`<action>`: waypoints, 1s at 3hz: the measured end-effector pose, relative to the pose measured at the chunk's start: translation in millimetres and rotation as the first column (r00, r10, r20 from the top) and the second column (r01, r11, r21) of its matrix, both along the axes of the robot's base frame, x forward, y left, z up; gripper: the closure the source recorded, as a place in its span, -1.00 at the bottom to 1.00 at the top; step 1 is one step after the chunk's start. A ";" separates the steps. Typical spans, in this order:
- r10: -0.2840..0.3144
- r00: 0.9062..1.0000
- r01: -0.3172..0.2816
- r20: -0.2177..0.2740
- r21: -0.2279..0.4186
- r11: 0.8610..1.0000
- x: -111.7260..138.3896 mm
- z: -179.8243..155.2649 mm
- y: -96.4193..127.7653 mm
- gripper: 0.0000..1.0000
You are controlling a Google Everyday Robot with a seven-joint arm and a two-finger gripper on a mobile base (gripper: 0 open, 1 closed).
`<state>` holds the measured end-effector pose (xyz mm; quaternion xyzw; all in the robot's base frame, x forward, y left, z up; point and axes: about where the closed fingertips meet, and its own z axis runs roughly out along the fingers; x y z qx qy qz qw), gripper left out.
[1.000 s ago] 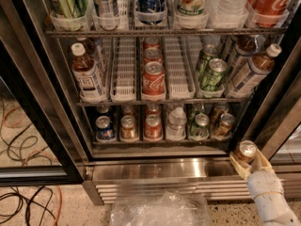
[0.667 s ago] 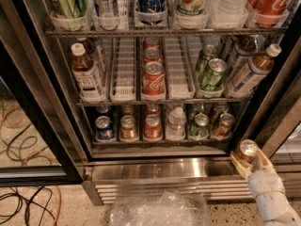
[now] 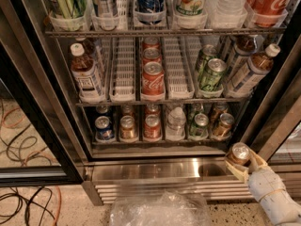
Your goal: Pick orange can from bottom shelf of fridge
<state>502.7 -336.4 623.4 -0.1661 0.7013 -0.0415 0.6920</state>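
Observation:
My gripper (image 3: 241, 161) is at the lower right, outside the open fridge (image 3: 42, 126) and in front of its steel louvred base. It is shut on the orange can (image 3: 240, 151), which stands upright between the pale fingers (image 3: 233, 169) with its silver top showing. The can is out of the bottom shelf (image 3: 155, 141), a little below and to the right of it. On that shelf stand a blue can (image 3: 104, 128), a gold can (image 3: 127, 127), a red can (image 3: 152, 126), a clear bottle (image 3: 176, 123), a green can (image 3: 200, 125) and another orange can (image 3: 222, 125).
The shelf above holds tea bottles (image 3: 85, 76), Coca-Cola cans (image 3: 152, 79) and green cans (image 3: 211, 73). The black door frame (image 3: 277, 112) slants just above my gripper. A crumpled clear plastic bag (image 3: 160, 210) lies on the floor in front. Cables (image 3: 23, 204) lie at the lower left.

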 end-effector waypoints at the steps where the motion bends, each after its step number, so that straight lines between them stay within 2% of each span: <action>1: 0.106 0.994 -0.107 -0.017 -0.025 0.994 -2.4 0.2 20.9 1.00; 2: 0.106 0.994 -0.107 -0.017 -0.025 0.994 -2.3 0.2 20.9 1.00; 3: 0.177 0.984 -0.177 -0.013 -0.036 0.984 -7.7 0.8 39.0 1.00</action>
